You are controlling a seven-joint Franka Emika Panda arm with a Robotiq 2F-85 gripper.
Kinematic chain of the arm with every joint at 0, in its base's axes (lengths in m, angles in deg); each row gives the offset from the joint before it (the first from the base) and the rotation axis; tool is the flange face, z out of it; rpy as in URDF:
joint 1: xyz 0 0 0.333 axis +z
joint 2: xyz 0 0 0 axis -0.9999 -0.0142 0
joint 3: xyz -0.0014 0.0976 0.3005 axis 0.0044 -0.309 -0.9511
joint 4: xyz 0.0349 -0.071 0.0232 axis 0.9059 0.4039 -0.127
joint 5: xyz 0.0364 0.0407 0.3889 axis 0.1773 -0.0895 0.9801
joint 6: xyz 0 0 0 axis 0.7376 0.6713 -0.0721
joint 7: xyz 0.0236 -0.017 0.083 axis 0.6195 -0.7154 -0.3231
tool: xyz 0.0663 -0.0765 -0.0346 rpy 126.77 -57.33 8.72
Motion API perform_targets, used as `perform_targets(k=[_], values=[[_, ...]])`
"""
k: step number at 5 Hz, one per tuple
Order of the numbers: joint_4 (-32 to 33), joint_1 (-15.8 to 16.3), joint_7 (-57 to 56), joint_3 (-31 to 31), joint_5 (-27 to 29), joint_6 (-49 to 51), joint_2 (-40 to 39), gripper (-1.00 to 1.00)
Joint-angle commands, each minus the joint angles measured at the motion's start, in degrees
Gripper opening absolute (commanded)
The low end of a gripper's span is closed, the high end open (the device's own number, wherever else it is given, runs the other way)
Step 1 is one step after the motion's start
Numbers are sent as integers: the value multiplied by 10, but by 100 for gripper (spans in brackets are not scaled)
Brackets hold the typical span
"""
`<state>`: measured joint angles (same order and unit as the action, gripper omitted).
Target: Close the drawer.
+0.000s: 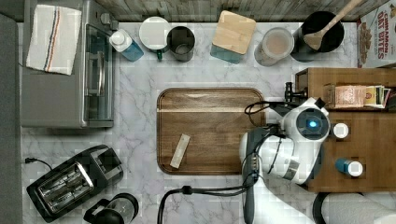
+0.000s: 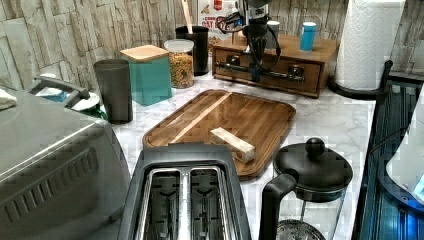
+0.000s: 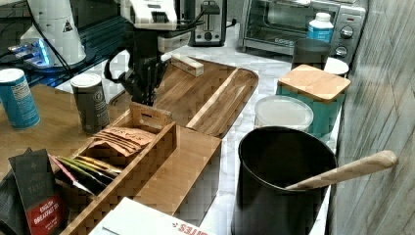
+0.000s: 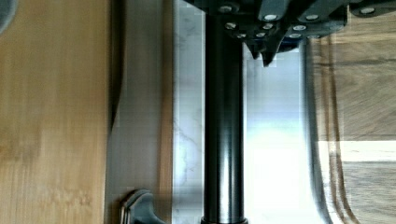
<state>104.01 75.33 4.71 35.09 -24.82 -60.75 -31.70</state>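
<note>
Wooden drawer (image 2: 265, 75) is sitting flush in the cabinet (image 2: 280, 52) front. Gripper (image 2: 255, 75) is hanging at the drawer's black bar handle (image 2: 239, 66); whether it is gripping cannot be told. Marble tabletop (image 2: 325, 117) is lying bare between the cabinet and the tray board (image 2: 225, 122).

I log the drawer (image 2: 265, 75) as medium-brown wood with a black bar handle (image 2: 260, 69) across its front panel. In the left view its front sits about flush with the cabinet face. It rests on the marble tabletop (image 2: 330, 117).
</note>
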Motion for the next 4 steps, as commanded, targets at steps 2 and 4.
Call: perform_targets(k=[2, 4], values=[[-71, -55, -8, 64, -16, 4, 21, -100], [-71, -53, -8, 66, -16, 4, 21, -100]])
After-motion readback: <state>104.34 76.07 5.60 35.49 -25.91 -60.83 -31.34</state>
